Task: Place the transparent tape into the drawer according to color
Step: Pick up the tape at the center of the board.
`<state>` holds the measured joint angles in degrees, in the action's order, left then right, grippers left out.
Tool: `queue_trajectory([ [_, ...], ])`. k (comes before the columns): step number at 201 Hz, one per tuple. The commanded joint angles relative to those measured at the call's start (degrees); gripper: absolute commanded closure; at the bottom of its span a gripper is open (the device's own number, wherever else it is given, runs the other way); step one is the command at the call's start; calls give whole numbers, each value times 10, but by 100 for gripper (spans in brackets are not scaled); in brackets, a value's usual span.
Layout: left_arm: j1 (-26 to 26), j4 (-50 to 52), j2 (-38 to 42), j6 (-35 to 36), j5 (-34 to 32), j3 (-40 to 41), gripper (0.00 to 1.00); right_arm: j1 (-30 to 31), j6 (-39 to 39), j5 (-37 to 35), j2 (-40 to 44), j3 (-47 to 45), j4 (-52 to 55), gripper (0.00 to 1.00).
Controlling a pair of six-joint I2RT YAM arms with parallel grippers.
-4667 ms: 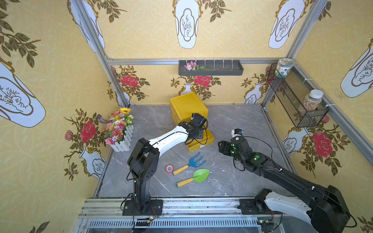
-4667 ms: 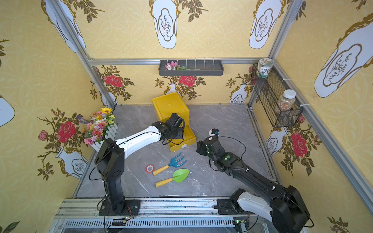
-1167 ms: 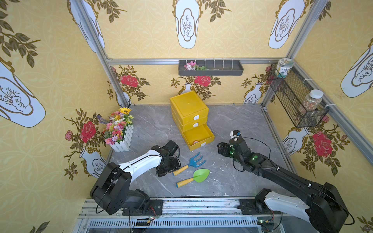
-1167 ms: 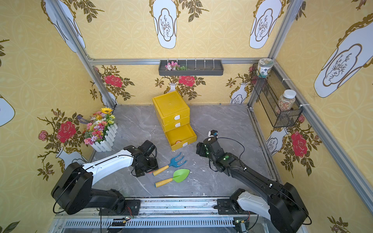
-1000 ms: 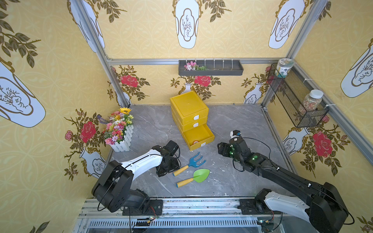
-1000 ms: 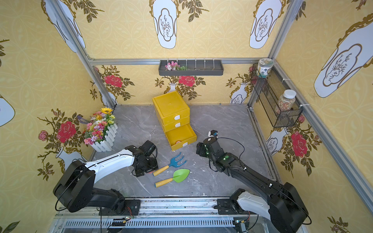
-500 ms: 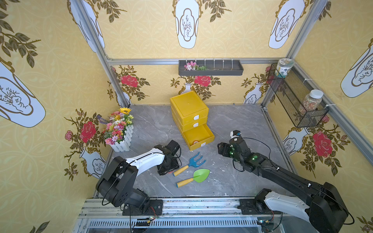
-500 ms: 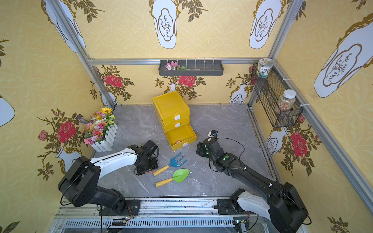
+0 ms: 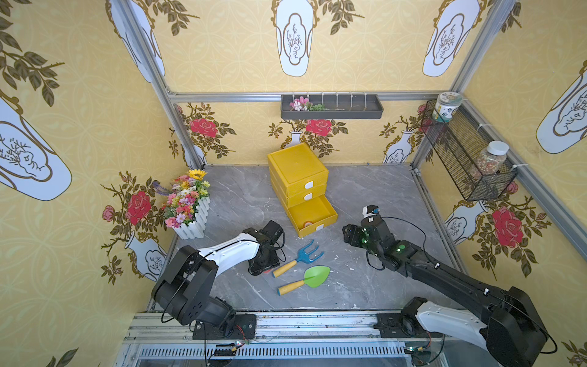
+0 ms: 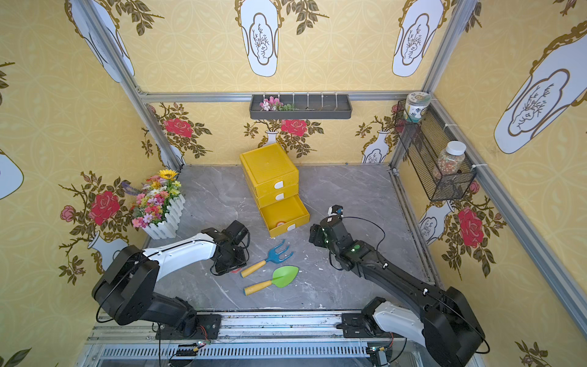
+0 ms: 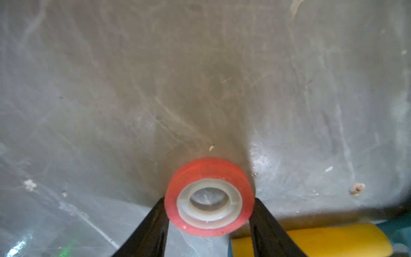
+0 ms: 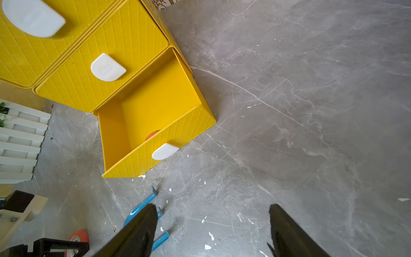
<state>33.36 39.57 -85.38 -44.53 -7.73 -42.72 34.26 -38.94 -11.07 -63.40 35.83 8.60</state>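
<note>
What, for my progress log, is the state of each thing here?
left pincer, fingers against both sides of red tape roll
red tape roll, flat on table
right pincer, open, empty
bottom drawer, open, another red roll inside
top drawer, shut
middle drawer, shut

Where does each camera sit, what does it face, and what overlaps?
Both top views: high above the arm bases, looking down on table, left gripper, right gripper.
Left wrist: faces the table; fingers against the red tape roll.
Right wrist: faces the open drawer past its open fingers.
Shared: both wrist views show that roll.
</note>
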Motion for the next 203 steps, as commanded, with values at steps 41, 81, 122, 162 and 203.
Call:
queue_trajectory([
  [41, -1, -43, 2, 7, 21, 11, 46, 0, 2, -10, 1, 6, -15, 18],
  [81, 0, -25, 21, 14, 14, -8, 46, -1, 3, -10, 1, 8, -14, 18],
  [122, 0, 7, 48, 19, -1, -48, 47, -1, 3, -11, 2, 12, -13, 18],
  [162, 1, 21, 73, 21, -5, -114, 47, -1, 2, -11, 2, 13, -13, 18],
  [203, 30, -29, 34, 19, -22, -197, 47, -1, -2, -15, 5, 12, -11, 18],
])
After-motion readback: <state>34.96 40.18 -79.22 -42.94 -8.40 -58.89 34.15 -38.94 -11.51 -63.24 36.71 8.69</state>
